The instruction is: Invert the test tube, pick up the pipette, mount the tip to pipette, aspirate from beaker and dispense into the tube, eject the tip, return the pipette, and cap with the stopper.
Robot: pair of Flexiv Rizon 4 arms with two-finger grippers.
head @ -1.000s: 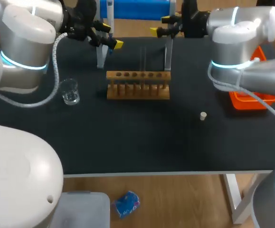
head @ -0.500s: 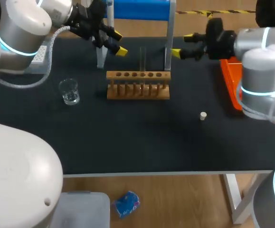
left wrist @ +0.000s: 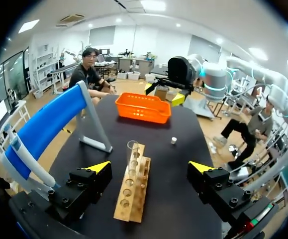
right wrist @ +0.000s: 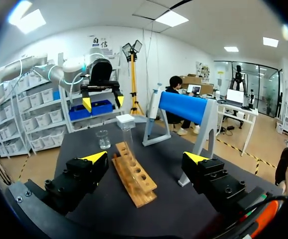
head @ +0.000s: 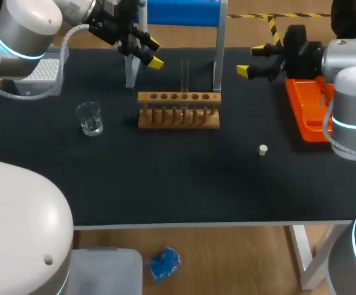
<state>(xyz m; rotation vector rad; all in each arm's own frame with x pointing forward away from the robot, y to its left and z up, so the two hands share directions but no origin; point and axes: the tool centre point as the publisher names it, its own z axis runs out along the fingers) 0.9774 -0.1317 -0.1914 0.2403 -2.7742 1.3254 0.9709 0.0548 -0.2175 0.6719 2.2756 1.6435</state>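
Note:
A wooden rack (head: 178, 109) stands mid-table with a clear test tube (head: 184, 77) upright in it. The beaker (head: 90, 118) sits to its left and the small stopper (head: 262, 149) lies to its right. The pipette (left wrist: 27, 159) hangs on the blue stand (head: 174, 12) at the back. My left gripper (head: 154, 53) is open above the rack's back left and holds nothing. My right gripper (head: 250, 59) is open to the rack's back right, also holding nothing. In the left wrist view the rack (left wrist: 131, 191) lies between the fingers of the gripper (left wrist: 149, 167). The right wrist view shows the rack (right wrist: 134, 174) and the tube (right wrist: 127, 134) ahead of its gripper.
An orange tray (head: 307, 110) sits at the table's right edge under my right arm. A white tip box (head: 42, 67) stands at the back left. The stand's grey legs (head: 217, 61) rise just behind the rack.
My right arm has swung right, uncovering more of the orange tray. My left arm has shifted a little, uncovering the tip box. Both grippers stay open.

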